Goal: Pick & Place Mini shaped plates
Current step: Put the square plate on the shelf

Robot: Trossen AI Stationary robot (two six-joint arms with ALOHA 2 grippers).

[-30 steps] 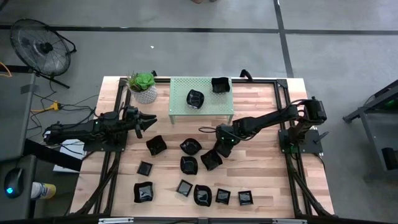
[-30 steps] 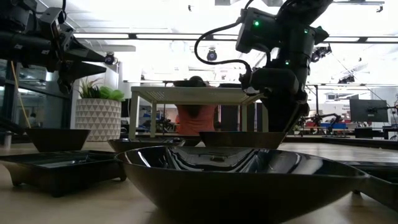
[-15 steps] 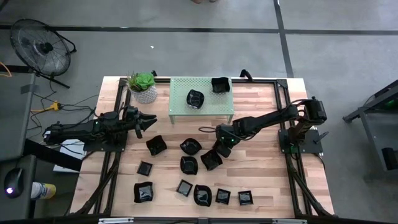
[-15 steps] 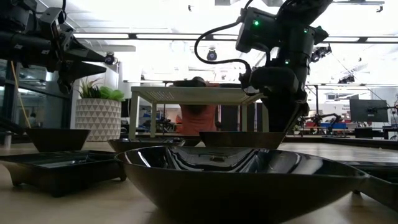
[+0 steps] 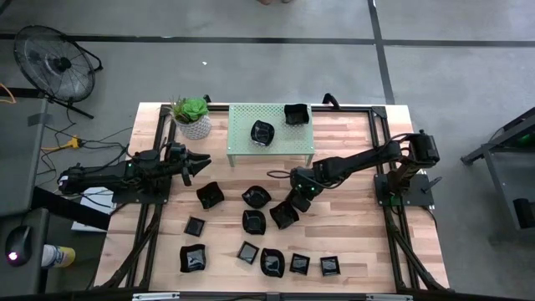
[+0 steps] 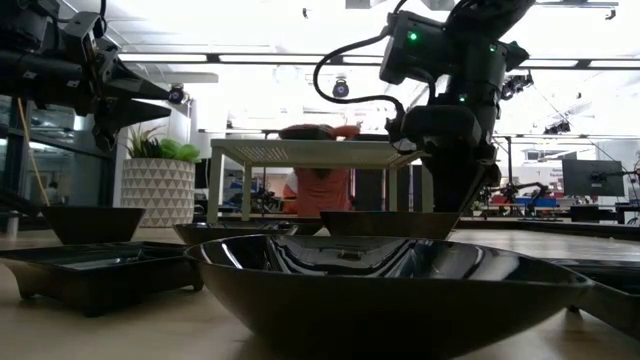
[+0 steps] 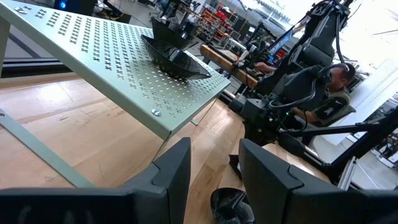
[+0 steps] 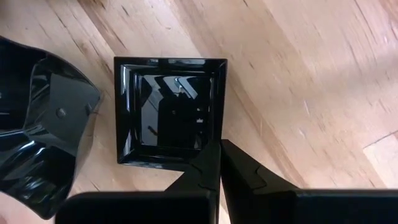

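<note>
The right arm reaches from the right side of the worktop (image 5: 351, 251) toward frame centre, bent down so its right hand (image 5: 294, 203) sits at the near rim of a square mini plate (image 8: 169, 109), fingers (image 8: 205, 168) pressed together on that edge. The left arm lies level at middle left, its left hand (image 5: 201, 158) hovering with fingers (image 7: 177, 171) spread, holding nothing. Two plates sit on the perforated green stand (image 5: 238, 117) at upper centre; the rest lie scattered across the lower centre.
</note>
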